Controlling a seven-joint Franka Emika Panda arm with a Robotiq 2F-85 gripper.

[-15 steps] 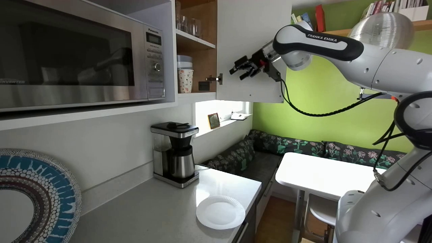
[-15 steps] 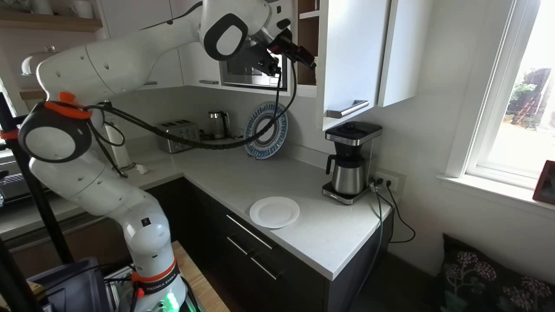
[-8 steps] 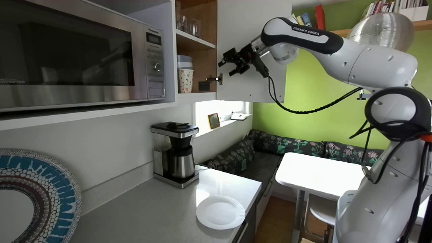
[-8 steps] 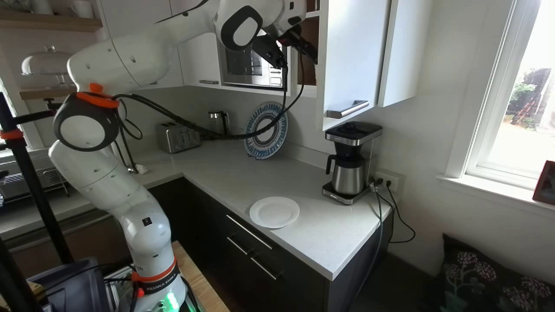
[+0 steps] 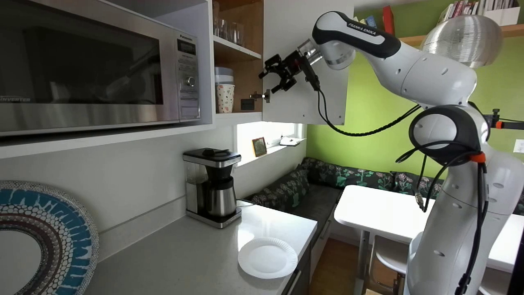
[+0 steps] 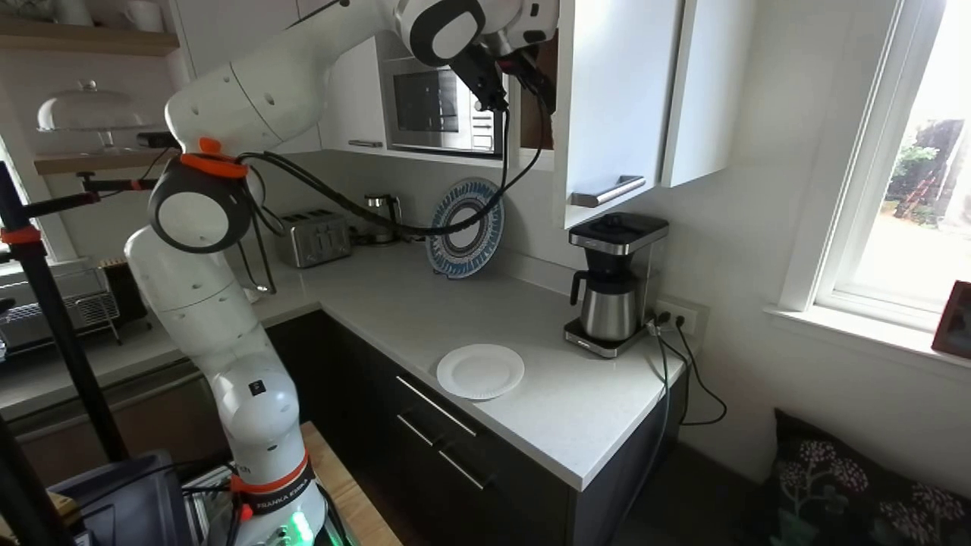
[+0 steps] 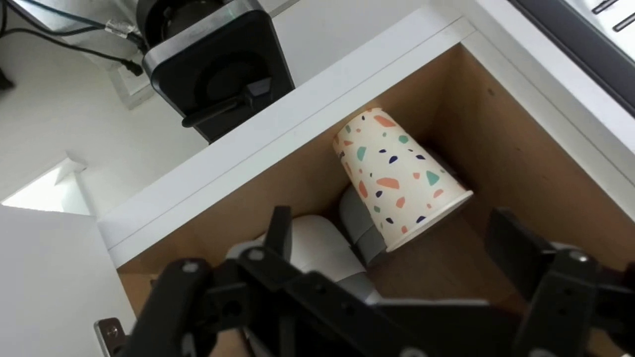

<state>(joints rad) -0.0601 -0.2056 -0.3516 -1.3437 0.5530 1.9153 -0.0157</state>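
Observation:
My gripper (image 5: 268, 82) hangs before the open wall cabinet, jaws wide apart with nothing between them. In the wrist view a cream paper cup (image 7: 397, 173) with coral, green and navy flecks appears beyond the gap of the gripper (image 7: 394, 235), apart from both fingers. An exterior view shows that cup (image 5: 224, 99) upright on the lower shelf. Grey and white cups or bowls (image 7: 317, 243) stand beside it, partly covered by one finger in the wrist view. From another side, the cabinet door (image 6: 622, 91) hides part of the fingers.
The opened door (image 5: 286, 32) stands close behind the gripper. Glasses (image 5: 231, 32) fill the upper shelf, and a microwave (image 5: 190, 82) adjoins the cabinet. Below are a coffee maker (image 5: 213, 186), a white paper plate (image 5: 268, 258) and a patterned plate (image 6: 466, 227) on the counter.
The arm has swung toward the open cabinet, bringing the gripper closer to the shelf with the cups. Its jaws have stayed apart. Cups, plates and door have not moved.

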